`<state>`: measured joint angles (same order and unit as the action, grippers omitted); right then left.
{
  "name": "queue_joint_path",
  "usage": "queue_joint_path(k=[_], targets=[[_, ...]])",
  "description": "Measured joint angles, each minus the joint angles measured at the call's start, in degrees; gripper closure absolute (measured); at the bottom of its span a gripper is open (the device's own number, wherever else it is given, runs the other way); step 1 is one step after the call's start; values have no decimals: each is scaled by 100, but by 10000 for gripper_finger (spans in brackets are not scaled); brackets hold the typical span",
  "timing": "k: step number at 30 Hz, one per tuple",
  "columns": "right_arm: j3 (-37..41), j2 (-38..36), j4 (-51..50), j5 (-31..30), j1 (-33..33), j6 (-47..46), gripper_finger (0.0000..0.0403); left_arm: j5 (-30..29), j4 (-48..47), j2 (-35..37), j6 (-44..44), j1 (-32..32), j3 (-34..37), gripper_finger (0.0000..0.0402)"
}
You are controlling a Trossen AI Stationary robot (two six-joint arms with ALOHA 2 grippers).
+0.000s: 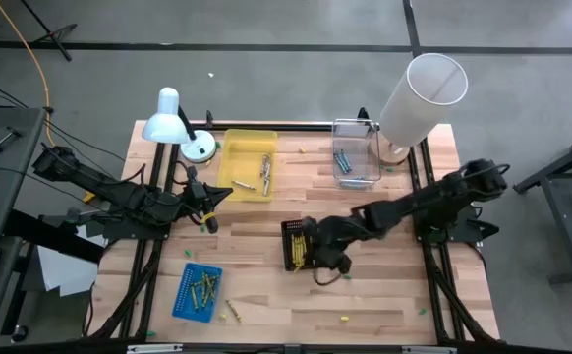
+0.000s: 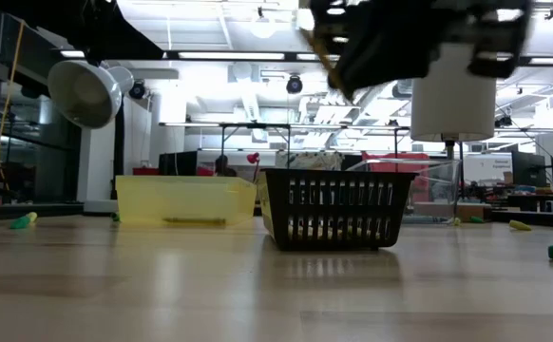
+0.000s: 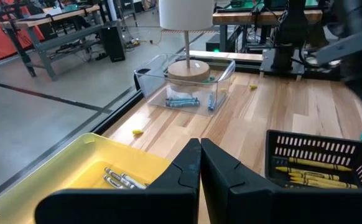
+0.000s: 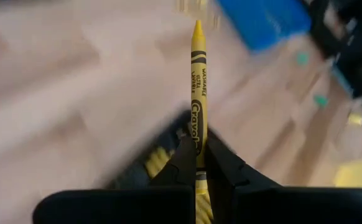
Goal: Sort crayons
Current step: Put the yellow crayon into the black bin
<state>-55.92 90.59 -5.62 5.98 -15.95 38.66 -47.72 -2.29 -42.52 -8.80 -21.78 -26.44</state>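
Delivery looked to be the step in hand; the right gripper (image 4: 196, 163) hung over the black basket (image 1: 295, 246), clamped on a yellow crayon (image 4: 197, 93); release into it seemed next; the left gripper (image 3: 200, 163), shut and empty, waited beside the yellow tray (image 1: 246, 163).

From my right wrist camera the desk (image 4: 75, 93) and the blue tray (image 4: 265, 22) are smeared by blur. The yellow crayon (image 4: 198, 93) has its lower end showing between the fingers (image 4: 182, 163). In the low view the right arm (image 2: 390, 43) is blurred and cut off at the top edge. What fills the black basket (image 2: 336, 207) I cannot tell there.
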Motion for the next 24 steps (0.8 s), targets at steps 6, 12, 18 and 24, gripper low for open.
queue_joint_path(k=[6, 12, 18, 24], targets=[[-1362, 595, -2512, -605, 366, 1183, 400, 0, -3, 0, 0, 1, 0, 401], [-2562, 1304, -4361, -1130, 534, 2114, 400, -1, -3, 0, 96, 1, 0, 402], [-3393, 2136, -5226, -1243, 477, 2718, 400, 0, -3, 0, 98, 2, -1, 402], [-3798, 2650, -5398, -1244, 345, 2992, 400, -2, -89, 0, 96, 2, 0, 402]])
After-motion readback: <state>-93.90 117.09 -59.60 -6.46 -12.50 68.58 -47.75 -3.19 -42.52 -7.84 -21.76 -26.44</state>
